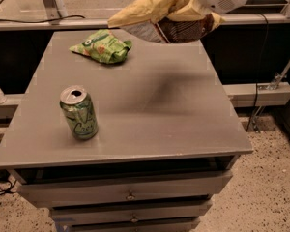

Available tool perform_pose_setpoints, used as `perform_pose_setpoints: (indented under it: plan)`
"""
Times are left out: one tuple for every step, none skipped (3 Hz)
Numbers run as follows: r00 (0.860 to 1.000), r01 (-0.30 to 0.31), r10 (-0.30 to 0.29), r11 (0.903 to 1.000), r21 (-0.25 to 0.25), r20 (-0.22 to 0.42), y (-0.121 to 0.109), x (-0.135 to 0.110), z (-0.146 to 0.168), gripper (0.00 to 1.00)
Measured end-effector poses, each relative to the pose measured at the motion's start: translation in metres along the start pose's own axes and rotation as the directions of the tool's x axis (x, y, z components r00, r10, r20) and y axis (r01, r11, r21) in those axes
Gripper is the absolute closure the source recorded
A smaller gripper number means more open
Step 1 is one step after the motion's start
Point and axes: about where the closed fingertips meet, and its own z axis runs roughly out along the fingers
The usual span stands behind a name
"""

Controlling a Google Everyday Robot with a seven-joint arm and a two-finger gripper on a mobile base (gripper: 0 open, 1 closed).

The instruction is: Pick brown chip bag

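Currently, the brown chip bag [157,18] hangs in the air, well above the rear of the table [183,129] and touching nothing on it. Its dark middle sits right at the jaws and its pale end trails away toward the left of the view. The gripper [198,8] is at the top right of the view, largely buried in the crumpled foil. The jaws are judged to be clamped on the bag, since nothing else bears it. The grasp and lift steps appear complete, so the step in hand is the carry-off at the end of the pick. The next move calls for steady closing force and a smooth, clear path. Wrinkly foil is slippery and yields under pressure, so a jerk could let the bag slide out of the jaws. The green snack bag [102,46] lies on the table below the jaws and off toward the left of the view, well apart from the held bag. The can [79,112] stands upright far below the jaws, near the front left of the tabletop, with its top opened. Directly beneath the jaws the tabletop shows only a soft shadow [169,88]. Drawers [130,195] sit under the tabletop. Nothing stands in the path of the jaws. Any descent toward the left of the view risks brushing the green snack bag.
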Motion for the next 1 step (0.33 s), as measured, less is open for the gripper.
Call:
perform_pose_setpoints:
  plan:
    - [1.0, 0.0, 0.0, 1.0, 0.0, 0.0, 0.0, -0.0001, 0.0, 1.0]
